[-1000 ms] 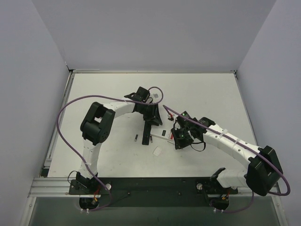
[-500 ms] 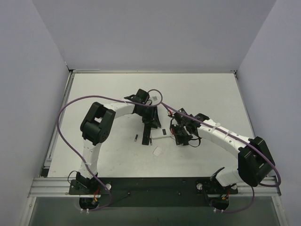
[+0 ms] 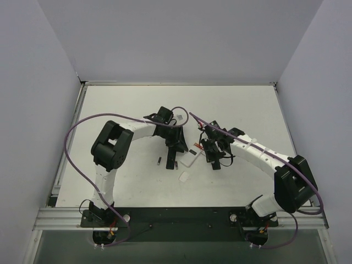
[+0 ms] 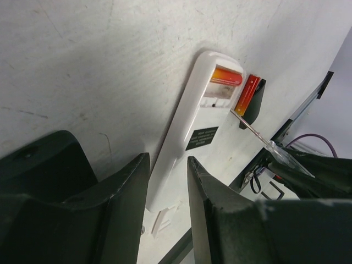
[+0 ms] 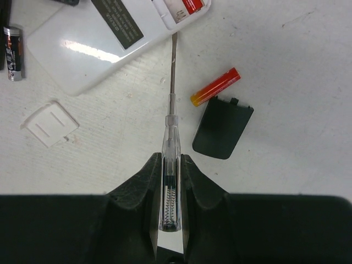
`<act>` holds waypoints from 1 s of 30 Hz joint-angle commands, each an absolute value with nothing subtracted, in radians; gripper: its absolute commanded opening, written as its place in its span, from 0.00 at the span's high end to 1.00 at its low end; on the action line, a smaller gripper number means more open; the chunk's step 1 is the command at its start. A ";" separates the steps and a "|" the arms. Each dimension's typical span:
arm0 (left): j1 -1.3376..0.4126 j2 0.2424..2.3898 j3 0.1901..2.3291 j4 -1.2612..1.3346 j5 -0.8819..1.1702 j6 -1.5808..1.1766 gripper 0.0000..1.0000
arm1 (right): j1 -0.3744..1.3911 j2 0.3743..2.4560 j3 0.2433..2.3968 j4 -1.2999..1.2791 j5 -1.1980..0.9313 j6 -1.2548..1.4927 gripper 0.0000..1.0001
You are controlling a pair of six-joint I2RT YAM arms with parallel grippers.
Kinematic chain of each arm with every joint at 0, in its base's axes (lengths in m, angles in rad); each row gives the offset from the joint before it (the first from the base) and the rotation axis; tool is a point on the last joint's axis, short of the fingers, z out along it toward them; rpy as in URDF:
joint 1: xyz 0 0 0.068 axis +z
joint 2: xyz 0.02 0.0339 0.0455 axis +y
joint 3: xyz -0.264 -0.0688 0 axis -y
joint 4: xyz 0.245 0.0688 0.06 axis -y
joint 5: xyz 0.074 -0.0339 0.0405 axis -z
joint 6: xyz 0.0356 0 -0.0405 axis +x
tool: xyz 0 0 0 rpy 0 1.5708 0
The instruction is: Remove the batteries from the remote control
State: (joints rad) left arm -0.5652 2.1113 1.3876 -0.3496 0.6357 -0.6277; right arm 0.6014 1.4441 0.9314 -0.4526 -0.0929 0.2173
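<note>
1. White plastic marks the middle of the top view. The white remote (image 3: 190, 159) lies tilted on the table (image 3: 236, 104) between the two arms. The left gripper (image 3: 177, 147) is at its upper-left end and the right gripper (image 3: 210, 155) is just to its right. A slim black bar (image 3: 170, 159) lies just left of the remote. A dark battery (image 3: 159, 161) lies a little further left. A small white cover (image 3: 184, 176) rests near the remote's near side.

2. In the left wrist view the remote lies back upward and runs into the gap between the left gripper's fingers (image 4: 132, 187). This pincer is part open, not closed on the remote's long sides. At the far end the compartment is open and a red battery (image 4: 226, 76) sits in it. A red-and-yellow battery (image 4: 246, 94) lies on the table just beside that end, against a black cover (image 4: 254, 107). A thin metal shaft reaches in from the right.

3. In the right wrist view the right gripper is clamped on the clear handle of a screwdriver (image 5: 172, 82) (a spring shows inside the handle). Its tip meets the remote's edge right by the open compartment, where the red battery is only partly in frame. The red-and-yellow battery lies right of the shaft, apart from it, touching the black cover's top edge. The white cover sits left of the handle, and the dark battery lies at the frame's left edge.
</note>
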 commanded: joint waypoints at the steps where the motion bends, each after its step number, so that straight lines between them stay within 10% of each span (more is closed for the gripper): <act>1: -0.584 2.036 1.356 -0.264 0.678 -0.669 0.56 | 0.586 1.473 0.988 -0.442 -0.081 0.186 1.00; 30: -0.532 2.123 1.557 -0.285 0.650 -0.684 0.57 | 0.554 1.396 1.003 -0.428 -0.064 0.142 1.00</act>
